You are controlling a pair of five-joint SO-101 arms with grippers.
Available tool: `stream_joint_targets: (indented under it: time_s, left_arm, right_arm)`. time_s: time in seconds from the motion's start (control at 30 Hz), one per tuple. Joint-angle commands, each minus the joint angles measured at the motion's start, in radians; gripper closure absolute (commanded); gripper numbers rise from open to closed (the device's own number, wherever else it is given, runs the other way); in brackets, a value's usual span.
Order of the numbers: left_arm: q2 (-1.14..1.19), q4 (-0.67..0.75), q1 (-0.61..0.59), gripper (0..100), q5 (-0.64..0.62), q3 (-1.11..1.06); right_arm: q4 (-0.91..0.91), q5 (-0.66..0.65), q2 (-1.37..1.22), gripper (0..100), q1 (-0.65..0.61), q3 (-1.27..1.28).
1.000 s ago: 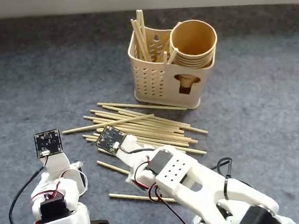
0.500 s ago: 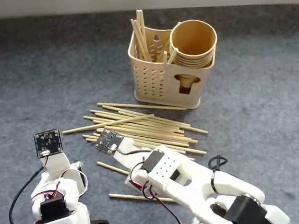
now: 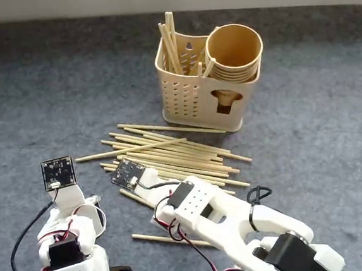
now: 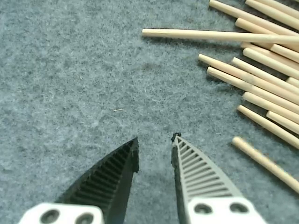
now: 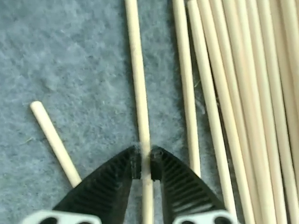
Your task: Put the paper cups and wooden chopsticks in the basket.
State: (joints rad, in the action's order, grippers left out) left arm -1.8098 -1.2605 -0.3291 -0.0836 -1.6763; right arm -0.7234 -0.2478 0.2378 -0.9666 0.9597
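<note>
Ok, left hand (image 4: 155, 140) hangs over bare grey bench (image 3: 50, 90), fingers well apart, nothing between them. The near ends of the loose chopsticks (image 3: 169, 150) lie just beside it. That pile lies flat on the bench in front of the basket (image 3: 190, 100). Right hand (image 5: 145, 161) is down at the pile's near edge, fingers closed onto a single chopstick (image 5: 138, 84) that lies slightly apart from the packed ones. Can't tell if that stick is off the bench. A stray chopstick (image 3: 165, 239) lies alone beside the right arm. The basket stands farther back: upright chopsticks (image 3: 170, 38) in its left compartment, stacked paper cups (image 3: 233, 48) in its right.
</note>
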Motion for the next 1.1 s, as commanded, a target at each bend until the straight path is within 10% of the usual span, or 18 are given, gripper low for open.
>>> stream_joint_targets:
  time_s: [0.0,0.3,1.07]
  left_arm:
    - [0.002,-0.003,-0.005,87,0.002,-0.021]
    - [0.002,-0.003,-0.005,87,0.002,-0.021]
    - [0.002,-0.003,-0.005,87,0.002,-0.021]
  right_arm:
    - [-0.002,-0.031,-0.002,99.4,-0.001,-0.016]
    - [-0.252,-0.034,0.113,99.4,0.114,-0.188]
    - [-0.177,-0.028,1.004,99.4,0.265,0.047]
